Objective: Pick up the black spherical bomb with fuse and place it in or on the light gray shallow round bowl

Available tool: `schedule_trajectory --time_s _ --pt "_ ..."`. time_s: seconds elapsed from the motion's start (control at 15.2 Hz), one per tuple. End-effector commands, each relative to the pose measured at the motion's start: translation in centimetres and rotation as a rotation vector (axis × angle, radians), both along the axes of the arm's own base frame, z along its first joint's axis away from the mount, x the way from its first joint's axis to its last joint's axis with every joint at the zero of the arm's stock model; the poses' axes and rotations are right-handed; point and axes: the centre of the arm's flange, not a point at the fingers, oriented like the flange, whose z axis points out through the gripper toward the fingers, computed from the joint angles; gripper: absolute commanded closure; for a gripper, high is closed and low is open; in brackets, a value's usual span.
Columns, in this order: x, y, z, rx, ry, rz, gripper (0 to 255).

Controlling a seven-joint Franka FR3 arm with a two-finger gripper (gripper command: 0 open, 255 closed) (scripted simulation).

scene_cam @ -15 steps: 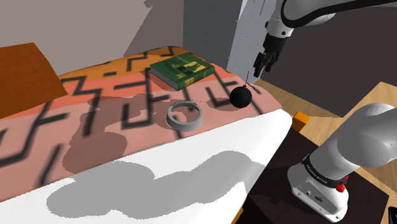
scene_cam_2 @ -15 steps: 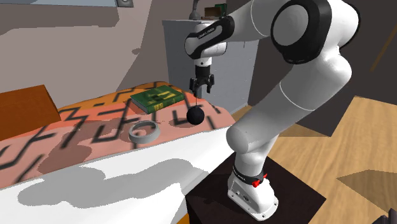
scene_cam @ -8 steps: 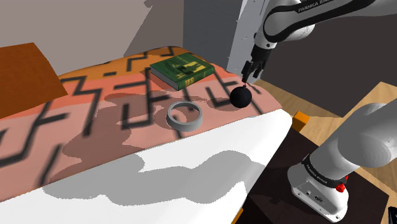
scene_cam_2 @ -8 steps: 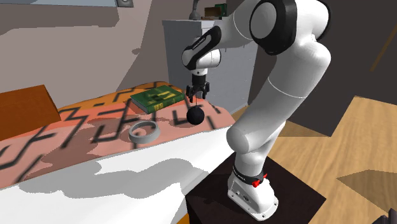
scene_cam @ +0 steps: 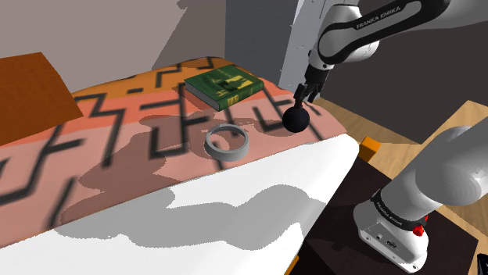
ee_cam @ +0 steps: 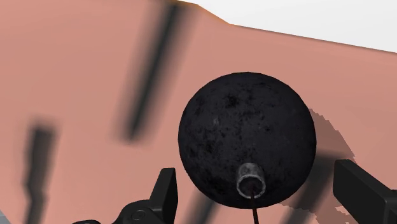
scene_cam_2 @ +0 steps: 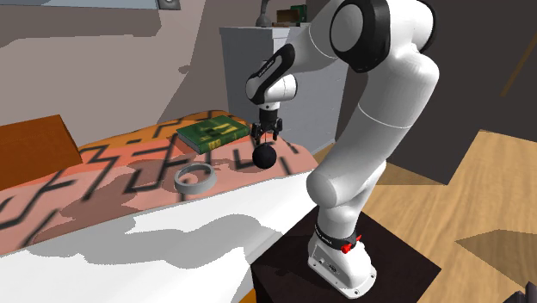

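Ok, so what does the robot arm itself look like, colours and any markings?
The arm has smooth, rounded white links with dark bands at the joints. Lettering runs along the forearm, and a dark collar with small red spots below it sits near the base. The end effector is all black, with two flat, blocky fingers.

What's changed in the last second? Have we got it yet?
Not yet. The gripper came down to just above the bomb; its fingers stand open, touching nothing. The bomb, bowl and book stayed put.
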Motion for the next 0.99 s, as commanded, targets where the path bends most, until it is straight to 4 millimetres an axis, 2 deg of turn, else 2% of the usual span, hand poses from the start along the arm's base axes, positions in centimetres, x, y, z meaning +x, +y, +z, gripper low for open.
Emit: schedule_trajectory --time_s 0.0,0.26,0.33,0.92 --pt "0.03 0.01 -0.1 0.0 0.0 0.0 0" --pt "0.03 0.01 -0.1 0.0 0.0 0.0 0" --pt "0.03 0.0 -0.1 0.0 0.0 0.0 255" --pt "0.03 0.01 -0.1 0.0 0.0 0.0 255"
